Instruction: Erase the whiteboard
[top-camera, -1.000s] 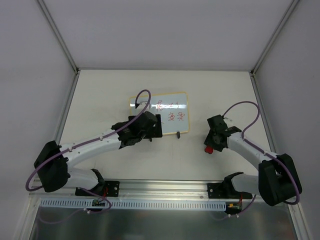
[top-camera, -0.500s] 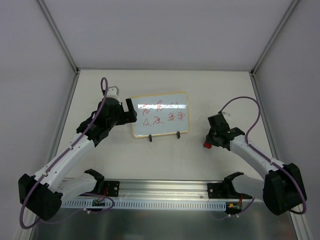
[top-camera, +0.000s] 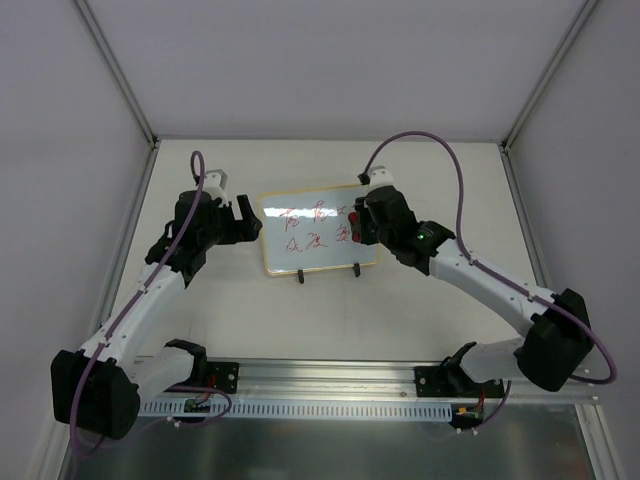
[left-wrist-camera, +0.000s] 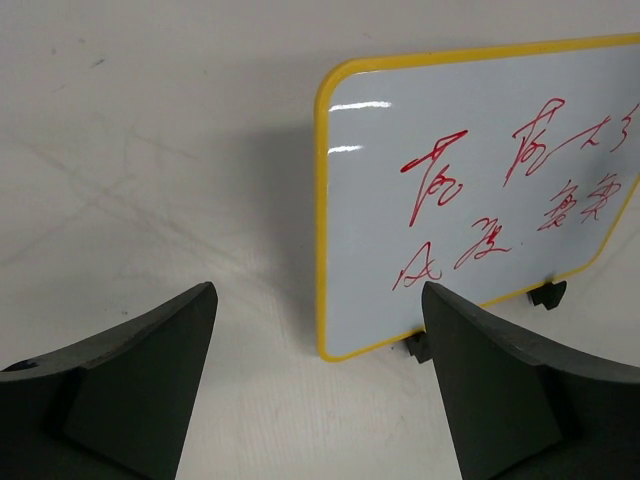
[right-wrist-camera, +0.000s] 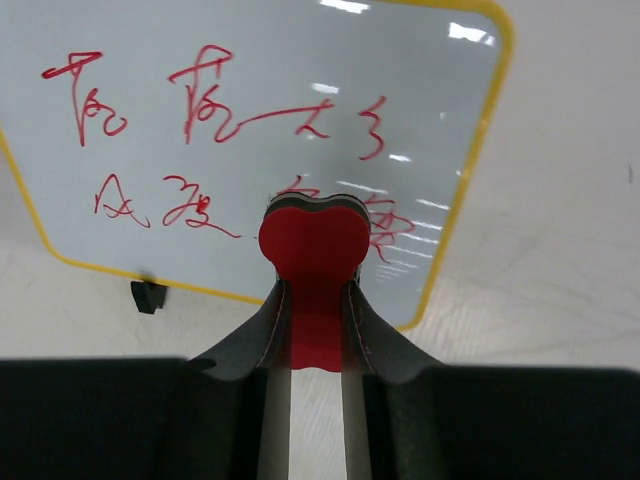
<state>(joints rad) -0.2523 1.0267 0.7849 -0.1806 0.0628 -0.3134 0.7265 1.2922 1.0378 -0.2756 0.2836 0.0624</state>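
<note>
Lab test cell: white panel walls (top-camera: 330, 60), aluminium posts (top-camera: 113, 60), mounting rail (top-camera: 330, 372).

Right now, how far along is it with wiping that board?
Barely started. Done: the right gripper is shut on the eraser and holds it at the board's right side. In hand: lining it up on the lower-right words; contact is unclear. Left: all the red writing is unwiped. The left gripper is open beside the board's left edge.

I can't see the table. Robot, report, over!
Left gripper open beside yellow-framed rectangular whiteboard. Right gripper shut on red eraser block, facing red writing. Nothing blocking.
</note>
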